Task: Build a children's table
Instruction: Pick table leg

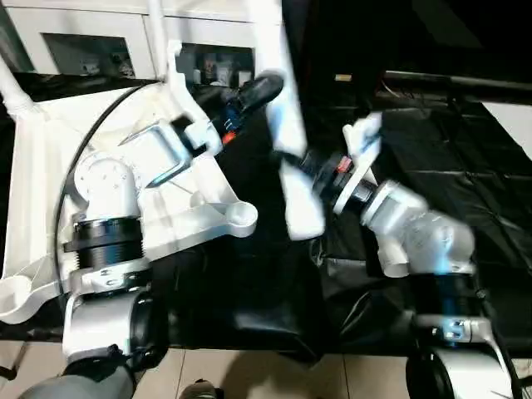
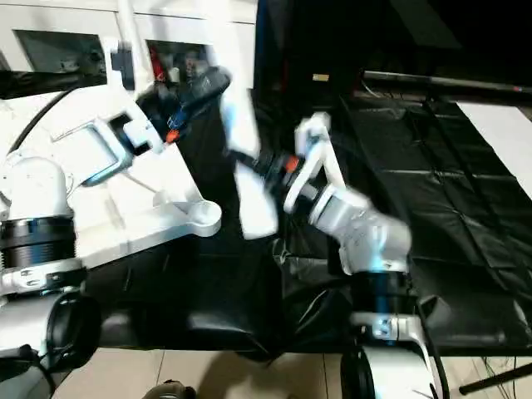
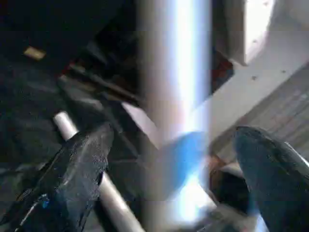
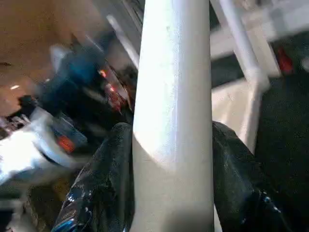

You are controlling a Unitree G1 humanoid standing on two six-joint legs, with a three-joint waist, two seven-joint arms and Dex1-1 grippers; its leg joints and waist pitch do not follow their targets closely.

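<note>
The right end effector (image 4: pixel 169 159) squeezes a leg (image 4: pixel 174 96) mid-frame. The left end effector (image 3: pixel 169 179) is open around it. It looks light, stiff and slippery; grip low.

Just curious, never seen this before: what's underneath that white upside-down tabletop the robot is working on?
The tabletop lies on a black sheet that spreads out to the robot's right. Whatever supports the sheet beneath is covered, so it cannot be seen.

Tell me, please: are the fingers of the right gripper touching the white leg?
Touching. In the right wrist view, both black fingers press against the sides of the white leg, with no gap visible on either side.
</note>
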